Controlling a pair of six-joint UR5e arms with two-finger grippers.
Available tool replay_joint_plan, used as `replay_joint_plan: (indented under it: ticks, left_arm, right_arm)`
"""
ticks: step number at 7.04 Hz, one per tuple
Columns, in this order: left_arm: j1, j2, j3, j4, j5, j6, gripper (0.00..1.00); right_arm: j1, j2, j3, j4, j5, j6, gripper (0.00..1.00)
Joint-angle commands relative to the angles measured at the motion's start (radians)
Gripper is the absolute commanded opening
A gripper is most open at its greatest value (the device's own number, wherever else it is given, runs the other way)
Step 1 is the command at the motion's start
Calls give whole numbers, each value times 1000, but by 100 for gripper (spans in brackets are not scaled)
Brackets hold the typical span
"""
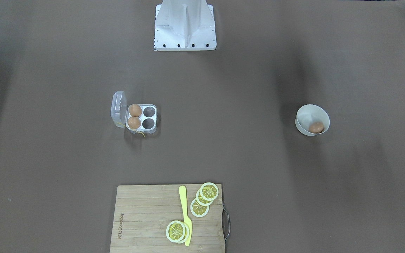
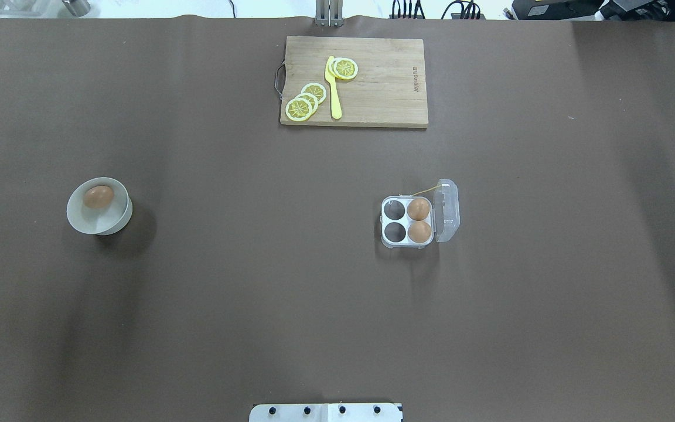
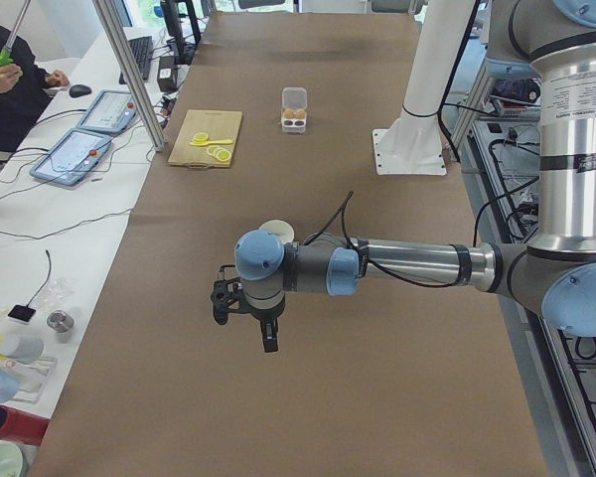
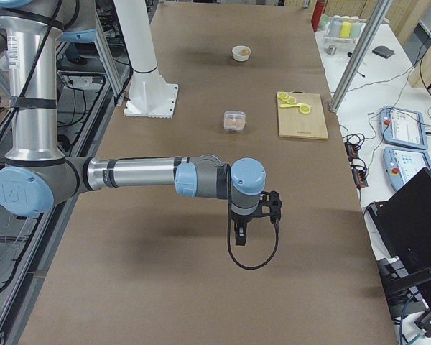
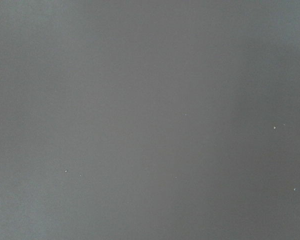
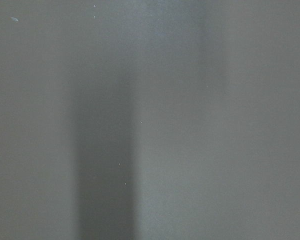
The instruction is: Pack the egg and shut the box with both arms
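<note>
The clear four-cell box (image 1: pixel 149 117) stands on the brown table with its lid (image 1: pixel 118 109) open to the side. Two eggs (image 1: pixel 135 110) fill the cells beside the lid; the other two cells are empty. A third egg (image 1: pixel 316 127) lies in a white bowl (image 1: pixel 308 114), far from the box. They also show in the overhead view: box (image 2: pixel 395 220), bowl egg (image 2: pixel 98 197). My left gripper (image 3: pixel 268 338) hangs over bare table near the bowl. My right gripper (image 4: pixel 241 236) hangs over bare table, short of the box (image 4: pixel 235 121). I cannot tell whether either is open. Both wrist views show only table.
A wooden cutting board (image 1: pixel 146 218) with lemon slices (image 1: pixel 209 191) and a yellow knife (image 1: pixel 185 211) lies at the table's far edge from the robot. The white base block (image 1: pixel 185 28) stands at the robot's side. Tablets lie on side tables (image 3: pixel 79 149).
</note>
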Motion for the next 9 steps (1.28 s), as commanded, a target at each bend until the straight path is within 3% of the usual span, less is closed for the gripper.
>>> replay_joint_plan:
  ticks: [1, 9]
  left_arm:
    - [0, 0, -4, -1, 0, -1, 98]
    - [3, -11, 0, 1, 9, -9, 98]
  right_arm:
    - [1, 0, 1, -1, 13, 2, 100]
    - [1, 0, 6, -1, 28, 2, 100]
